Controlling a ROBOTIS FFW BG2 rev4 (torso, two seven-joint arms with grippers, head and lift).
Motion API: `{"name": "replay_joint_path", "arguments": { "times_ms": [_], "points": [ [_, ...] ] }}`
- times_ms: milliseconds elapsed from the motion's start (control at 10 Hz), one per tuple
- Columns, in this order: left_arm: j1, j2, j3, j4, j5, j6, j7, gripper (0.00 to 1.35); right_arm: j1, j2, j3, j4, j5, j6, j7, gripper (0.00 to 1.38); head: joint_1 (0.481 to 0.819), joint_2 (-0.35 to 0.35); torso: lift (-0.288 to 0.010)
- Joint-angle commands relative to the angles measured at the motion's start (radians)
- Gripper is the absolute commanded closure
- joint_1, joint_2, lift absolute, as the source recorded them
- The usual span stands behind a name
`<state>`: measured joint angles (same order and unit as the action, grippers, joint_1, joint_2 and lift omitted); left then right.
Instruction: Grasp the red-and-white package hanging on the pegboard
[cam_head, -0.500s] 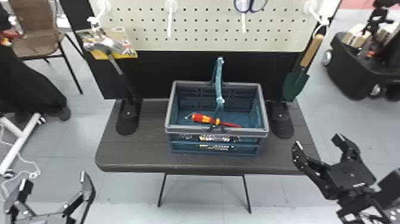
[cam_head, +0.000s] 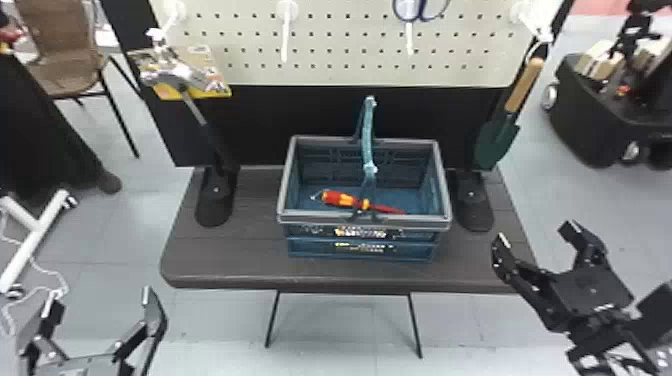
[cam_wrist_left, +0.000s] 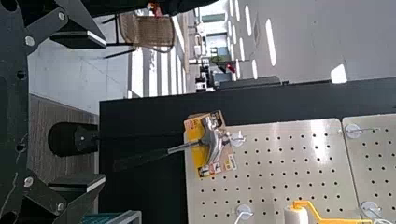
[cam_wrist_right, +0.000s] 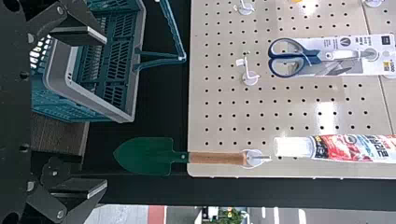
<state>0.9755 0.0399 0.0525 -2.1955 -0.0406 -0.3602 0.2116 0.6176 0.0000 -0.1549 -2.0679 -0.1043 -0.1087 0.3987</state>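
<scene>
imo it's pre-grasp: the right gripper (cam_head: 535, 234) hangs wide open and empty, near right, so next it's gotta reach up to the red-and-white package (cam_wrist_right: 357, 148) on the pegboard (cam_wrist_right: 280, 108).

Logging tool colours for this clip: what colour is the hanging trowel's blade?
The trowel's blade is dark green, clearest in the right wrist view.

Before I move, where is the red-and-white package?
In the right wrist view, the package hangs on the pegboard near its right edge, above the trowel.
</scene>
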Motion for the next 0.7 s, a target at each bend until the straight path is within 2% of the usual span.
{"name": "replay_joint_path", "arguments": {
  "times_ms": [0,100,300,500,600],
  "points": [
    [0.0,0.0,-0.002,0.0,0.001,0.003,0.0,0.27,-0.003,0.001,0.0,-0.002,0.0,0.003,0.0,0.21,0.819,0.008,-0.1],
    [-0.002,0.002,-0.003,0.0,0.001,0.004,0.0,0.27,-0.018,0.0,0.0,-0.015,0.005,0.021,-0.001,0.21,0.819,0.008,-0.1],
    [-0.009,0.015,-0.014,0.0,0.005,0.02,0.0,0.27,-0.063,-0.023,-0.002,-0.022,0.0,0.034,-0.001,0.21,0.819,0.008,-0.1],
    [-0.017,0.034,-0.022,0.0,-0.012,0.009,0.0,0.27,-0.106,-0.031,-0.014,-0.029,-0.015,0.06,0.012,0.21,0.819,0.008,-0.1],
    [-0.017,0.035,-0.026,-0.002,-0.024,0.01,0.0,0.27,-0.153,-0.032,-0.051,-0.025,-0.008,0.103,0.08,0.21,0.819,0.008,-0.1]
  ]
}}
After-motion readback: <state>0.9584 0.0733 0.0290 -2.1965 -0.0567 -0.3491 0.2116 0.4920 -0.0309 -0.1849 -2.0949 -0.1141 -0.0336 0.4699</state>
